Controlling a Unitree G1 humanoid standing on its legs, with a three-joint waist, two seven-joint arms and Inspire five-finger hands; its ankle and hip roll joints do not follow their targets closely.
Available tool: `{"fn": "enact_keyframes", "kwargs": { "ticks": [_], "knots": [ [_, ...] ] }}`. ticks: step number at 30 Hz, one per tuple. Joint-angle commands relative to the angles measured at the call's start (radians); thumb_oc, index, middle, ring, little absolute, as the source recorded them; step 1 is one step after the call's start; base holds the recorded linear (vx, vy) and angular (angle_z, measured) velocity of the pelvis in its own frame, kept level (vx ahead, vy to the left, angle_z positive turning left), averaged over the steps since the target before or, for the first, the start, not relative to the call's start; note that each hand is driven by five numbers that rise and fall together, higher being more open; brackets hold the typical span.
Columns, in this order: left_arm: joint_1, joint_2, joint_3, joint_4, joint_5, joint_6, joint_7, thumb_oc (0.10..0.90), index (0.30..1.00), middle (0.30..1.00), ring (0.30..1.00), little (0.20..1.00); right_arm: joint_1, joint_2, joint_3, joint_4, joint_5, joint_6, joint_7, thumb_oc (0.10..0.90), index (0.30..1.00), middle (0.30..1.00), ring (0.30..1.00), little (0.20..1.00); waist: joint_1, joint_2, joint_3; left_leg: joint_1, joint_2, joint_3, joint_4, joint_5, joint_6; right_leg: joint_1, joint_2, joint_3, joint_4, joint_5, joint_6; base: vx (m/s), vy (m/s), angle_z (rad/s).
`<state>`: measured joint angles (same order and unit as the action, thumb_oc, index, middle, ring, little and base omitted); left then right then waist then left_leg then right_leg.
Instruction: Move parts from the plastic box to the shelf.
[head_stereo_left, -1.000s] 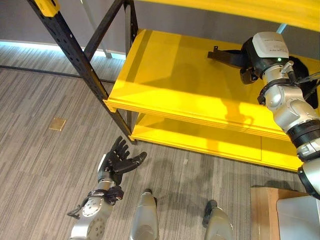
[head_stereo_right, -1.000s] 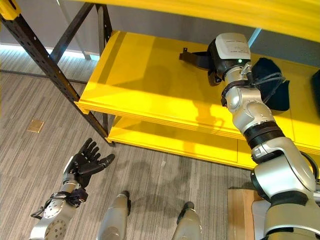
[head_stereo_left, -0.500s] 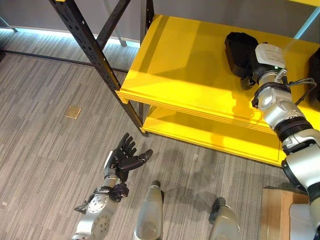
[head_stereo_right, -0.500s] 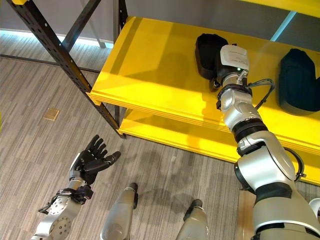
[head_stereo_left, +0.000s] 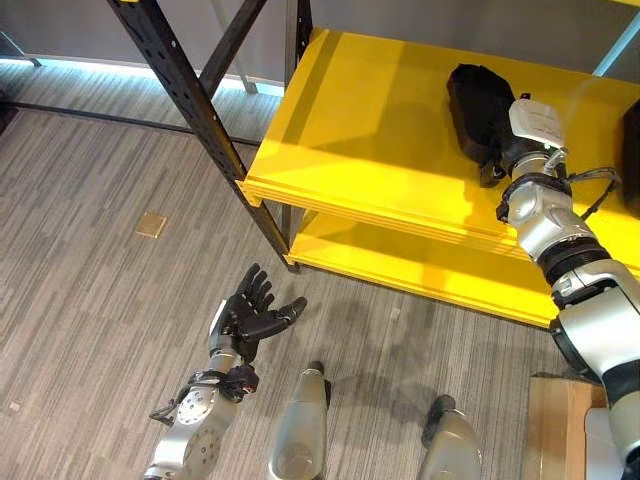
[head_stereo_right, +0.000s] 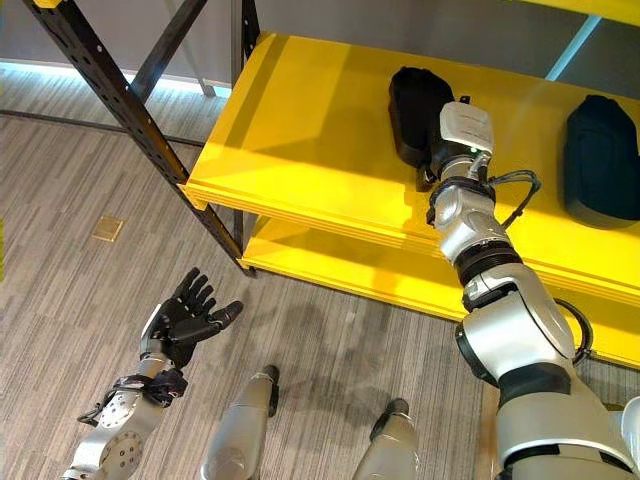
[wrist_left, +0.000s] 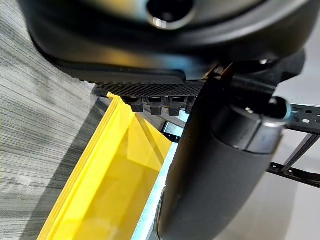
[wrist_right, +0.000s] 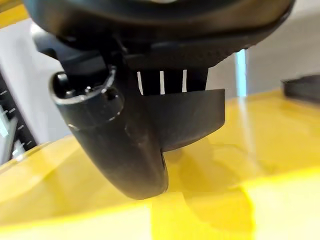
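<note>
A black moulded part is held in my right hand above the upper yellow shelf board. My right arm reaches up to it from the lower right. In the right wrist view my right hand has its thumb pressed on the black part, and its fingers stand behind the part. A second black part rests further right on the same board. My left hand hangs low over the floor at the lower left, open with its fingers spread and nothing in it.
A black perforated post slants down past the shelf's left corner. A lower yellow board juts out beneath. A wooden edge shows at the bottom right. A small brass plate is set in the striped grey floor.
A second ago my right hand held the black part above the shelf board; now the hand still holds the part above the board, but lower. The whole view has shifted.
</note>
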<state>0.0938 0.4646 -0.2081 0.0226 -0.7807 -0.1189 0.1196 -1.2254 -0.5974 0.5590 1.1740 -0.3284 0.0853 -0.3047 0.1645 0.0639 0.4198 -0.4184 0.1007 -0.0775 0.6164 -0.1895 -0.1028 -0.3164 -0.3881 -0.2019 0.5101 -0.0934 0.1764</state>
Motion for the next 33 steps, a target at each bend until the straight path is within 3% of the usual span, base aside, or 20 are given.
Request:
{"fn": "enact_keyframes", "kwargs": {
  "ticks": [1,8,22,33],
  "knots": [
    [-0.036,0.070,-0.002,-0.101,0.012,-0.112,-0.016,0.900,1.000,1.000,1.000,1.000,-0.134,-0.034,-0.005,0.012,0.069,0.005,-0.042,0.400,0.300,0.300,0.300,0.300,-0.009,0.008,-0.035,-0.006,0.030,-0.005,-0.020,0.009,0.020,0.023,0.023,0.020,0.086,-0.087,-0.040,-0.01,0.005,-0.05],
    [-0.046,0.078,-0.016,-0.104,0.020,-0.105,-0.020,0.900,1.000,1.000,1.000,1.000,-0.115,-0.066,-0.091,0.068,0.189,0.003,-0.076,0.400,0.300,0.300,0.300,0.300,-0.023,0.023,-0.021,-0.014,0.031,0.005,-0.014,0.007,0.020,0.006,0.024,0.030,0.085,-0.082,-0.037,0.00,-0.001,-0.02],
    [-0.057,0.082,-0.026,-0.102,0.023,-0.098,-0.019,0.900,1.000,1.000,1.000,1.000,-0.086,-0.115,-0.142,0.077,0.238,0.006,-0.096,0.400,0.300,0.300,0.300,0.300,-0.051,0.042,-0.012,-0.017,0.034,0.016,-0.013,0.006,0.018,-0.009,0.024,0.042,0.090,-0.084,-0.035,0.00,-0.002,-0.01],
    [-0.063,0.086,-0.033,-0.102,0.019,-0.098,-0.019,0.900,1.000,1.000,1.000,1.000,-0.096,-0.100,-0.127,0.088,0.230,0.006,-0.086,0.400,0.300,0.300,0.300,0.300,-0.055,0.046,-0.006,-0.023,0.034,0.018,-0.004,0.005,0.018,-0.015,0.023,0.050,0.095,-0.081,-0.034,0.00,0.000,0.00]
  ]
}}
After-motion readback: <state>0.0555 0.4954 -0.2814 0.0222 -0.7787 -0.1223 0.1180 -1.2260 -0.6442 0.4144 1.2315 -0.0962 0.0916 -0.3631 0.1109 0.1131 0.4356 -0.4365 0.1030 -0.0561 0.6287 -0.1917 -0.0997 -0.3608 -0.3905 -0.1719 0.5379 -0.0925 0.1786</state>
